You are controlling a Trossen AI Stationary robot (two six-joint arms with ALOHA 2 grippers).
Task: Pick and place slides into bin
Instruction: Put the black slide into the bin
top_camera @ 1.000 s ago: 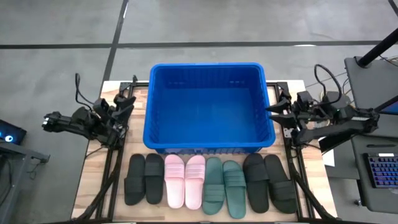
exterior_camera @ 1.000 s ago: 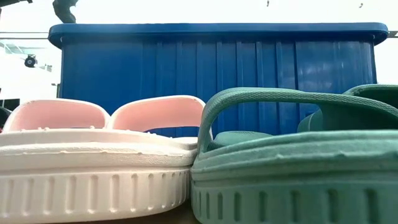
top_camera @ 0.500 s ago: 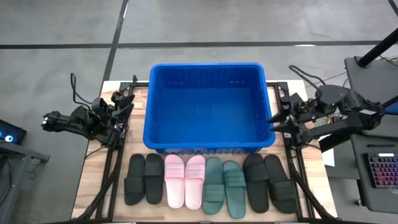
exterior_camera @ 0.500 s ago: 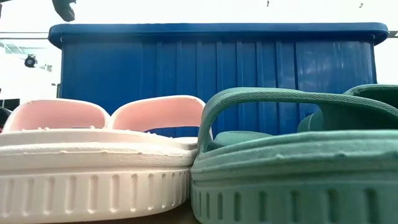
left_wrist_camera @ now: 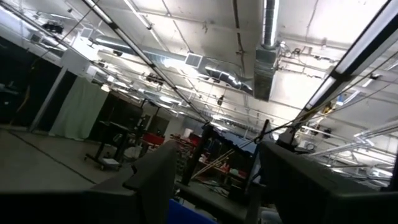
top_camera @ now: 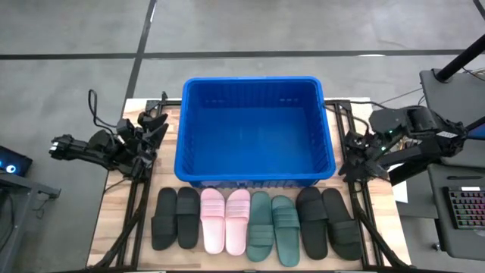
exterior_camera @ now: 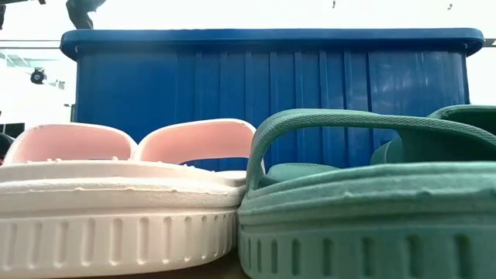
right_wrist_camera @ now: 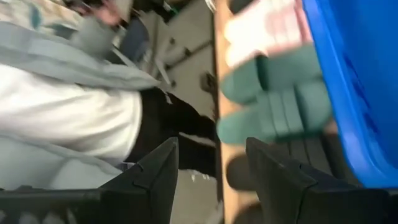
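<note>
Tools apart and empty: left tool [top_camera: 155, 123] by the counter's [top_camera: 168, 196] left edge, right tool [top_camera: 356, 155] by its right edge. Bin [top_camera: 255, 179] at counter's middle; slides [top_camera: 256, 220] in a row along the front edge.

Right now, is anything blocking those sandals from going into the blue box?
Nothing visible does. The slides lie in a row just in front of the bin, whose top is open and inside looks empty. Only its near wall must be cleared.
</note>
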